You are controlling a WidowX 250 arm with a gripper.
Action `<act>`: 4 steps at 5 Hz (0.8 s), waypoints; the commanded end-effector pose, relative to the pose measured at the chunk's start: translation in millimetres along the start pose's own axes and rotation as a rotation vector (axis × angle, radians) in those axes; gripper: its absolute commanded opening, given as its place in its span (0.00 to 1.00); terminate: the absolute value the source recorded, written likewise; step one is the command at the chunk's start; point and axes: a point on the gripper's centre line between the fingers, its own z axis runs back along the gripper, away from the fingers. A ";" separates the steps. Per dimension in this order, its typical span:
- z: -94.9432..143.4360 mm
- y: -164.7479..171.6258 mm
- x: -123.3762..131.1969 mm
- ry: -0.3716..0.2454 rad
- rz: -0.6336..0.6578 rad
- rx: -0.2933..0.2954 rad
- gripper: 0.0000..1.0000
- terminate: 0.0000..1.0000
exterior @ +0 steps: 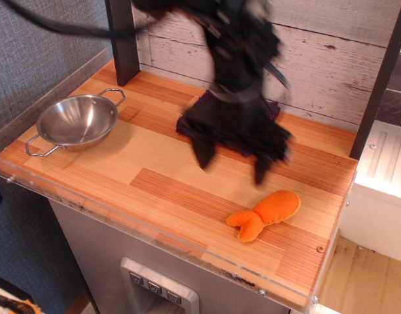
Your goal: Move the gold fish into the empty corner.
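Observation:
The gold fish (265,214) is an orange plush fish lying flat on the striped wood tabletop near the front right corner (298,275), its forked tail toward the front left. A small screw head (320,248) sits just past it by the clear plastic rim. My gripper (231,160) is blurred by motion, raised above the table behind and left of the fish. Its two fingers (203,150) hang apart, open and empty, apart from the fish.
A steel bowl with handles (76,121) stands at the left. A purple cloth (193,121) lies at the back, mostly hidden behind the arm; the brush is hidden. A dark post (122,39) stands at the back left. A clear rim (154,245) edges the front.

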 end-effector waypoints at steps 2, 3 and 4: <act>11.1 59.1 15.6 -0.013 -0.076 -0.019 1.00 0.00; 10.3 60.8 17.1 0.085 -0.114 0.021 1.00 0.00; 10.3 60.8 17.1 0.085 -0.114 0.021 1.00 1.00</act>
